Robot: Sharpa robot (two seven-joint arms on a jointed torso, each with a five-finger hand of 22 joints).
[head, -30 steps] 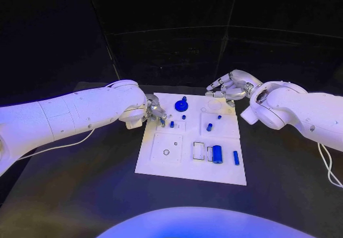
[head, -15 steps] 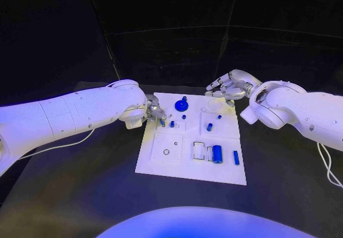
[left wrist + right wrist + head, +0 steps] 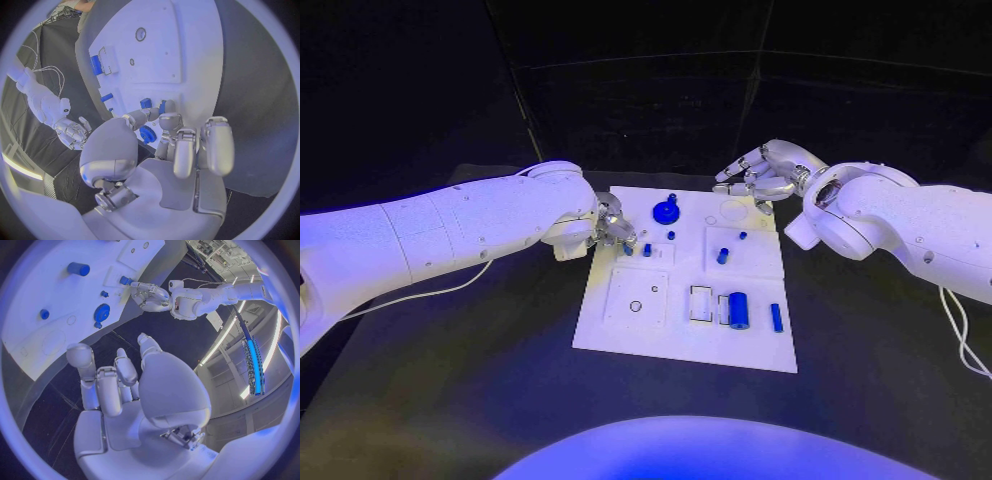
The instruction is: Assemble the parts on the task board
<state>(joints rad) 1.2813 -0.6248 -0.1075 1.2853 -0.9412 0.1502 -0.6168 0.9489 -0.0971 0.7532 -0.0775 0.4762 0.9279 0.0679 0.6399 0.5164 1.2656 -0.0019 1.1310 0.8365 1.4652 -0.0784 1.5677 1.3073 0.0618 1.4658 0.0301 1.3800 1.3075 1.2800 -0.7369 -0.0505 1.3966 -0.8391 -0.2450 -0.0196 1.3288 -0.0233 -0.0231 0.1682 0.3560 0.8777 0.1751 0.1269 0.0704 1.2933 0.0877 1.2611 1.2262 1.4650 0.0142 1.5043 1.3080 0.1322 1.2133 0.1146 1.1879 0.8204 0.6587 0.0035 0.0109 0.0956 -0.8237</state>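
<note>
The white task board (image 3: 635, 330) lies mid-table. On it are a blue round part (image 3: 666, 212), small blue pegs (image 3: 723, 256), a blue cylinder (image 3: 737, 311) and a thin blue bar (image 3: 776, 318). My left hand (image 3: 609, 230) hovers over the board's far left edge with bent fingers. Its thumb tip sits right beside a small blue peg (image 3: 145, 103), which the hand (image 3: 181, 150) holds between its fingers. My right hand (image 3: 759, 180) hangs past the board's far right corner, fingers spread and holding nothing (image 3: 115, 385).
Black table (image 3: 459, 380) surrounds the board. The right wrist view shows the board (image 3: 50, 290) with the cylinder (image 3: 79, 268), the round part (image 3: 101, 312) and my left hand (image 3: 150, 295). A cable (image 3: 961, 330) trails from the right arm.
The left hand's fingers have shifted very slightly at the board's edge. The right hand and the parts have stayed where they were.
</note>
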